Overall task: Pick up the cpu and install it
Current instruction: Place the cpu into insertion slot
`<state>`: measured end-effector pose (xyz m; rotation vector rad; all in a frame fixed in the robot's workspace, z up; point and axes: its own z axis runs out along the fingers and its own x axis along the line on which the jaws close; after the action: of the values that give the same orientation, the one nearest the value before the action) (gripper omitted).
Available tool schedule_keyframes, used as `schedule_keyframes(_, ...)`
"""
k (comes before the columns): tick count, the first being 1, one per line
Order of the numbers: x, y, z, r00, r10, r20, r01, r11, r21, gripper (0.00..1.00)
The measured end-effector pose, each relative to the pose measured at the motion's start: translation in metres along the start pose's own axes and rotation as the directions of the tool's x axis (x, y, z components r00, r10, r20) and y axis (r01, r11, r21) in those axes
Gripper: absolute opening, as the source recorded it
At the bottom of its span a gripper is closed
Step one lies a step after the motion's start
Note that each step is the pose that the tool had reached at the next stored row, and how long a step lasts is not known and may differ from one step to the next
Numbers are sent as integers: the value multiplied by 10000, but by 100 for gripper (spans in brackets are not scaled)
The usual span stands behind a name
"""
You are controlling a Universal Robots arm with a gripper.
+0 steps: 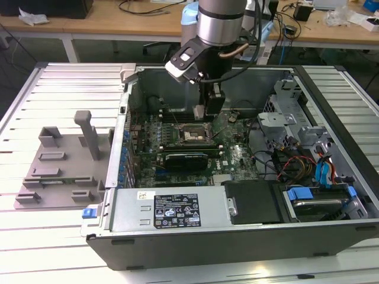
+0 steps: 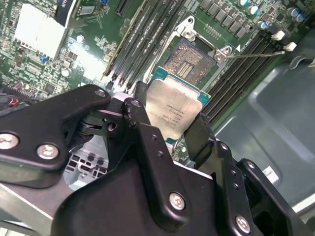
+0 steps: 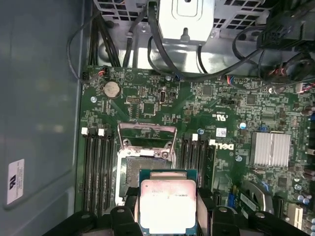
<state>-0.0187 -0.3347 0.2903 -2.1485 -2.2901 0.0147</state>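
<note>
Cpu (image 2: 179, 105) is pinched by its edges in the gripper (image 2: 169, 110), hanging just above the open socket (image 2: 191, 58) on the motherboard (image 3: 236, 113). I'd say keep it flat, square its corners to the socket, and lower gently with zero sideways nudging.

My gripper (image 2: 171, 120) is matte black. The flat square cpu (image 2: 175, 109) is silvery-grey, thinly bordered green. The motherboard (image 3: 221, 98) is dark green, speckled silver; the moulded plastic tray (image 1: 59, 160) plain grey.
</note>
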Motion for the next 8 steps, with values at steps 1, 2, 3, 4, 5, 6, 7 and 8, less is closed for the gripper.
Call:
schedule_keyframes(1,2,0,19,10000,0,0,0,10000,1,55)
schedule_keyframes(2,4,0,38,10000,1,1,-1,10000,0,55)
schedule_keyframes(3,5,-1,55,10000,1,1,-1,10000,0,55)
schedule_keyframes(4,6,-4,74,10000,1,1,-1,10000,0,55)
schedule_keyframes(5,6,-6,93,10000,0,1,0,10000,0,55)
schedule_keyframes(6,6,-7,111,10000,0,0,0,10000,0,55)
schedule_keyframes(7,7,-8,130,10000,-1,-1,1,10000,-1,55)
schedule_keyframes(8,9,-8,147,10000,-1,0,1,10000,-1,55)
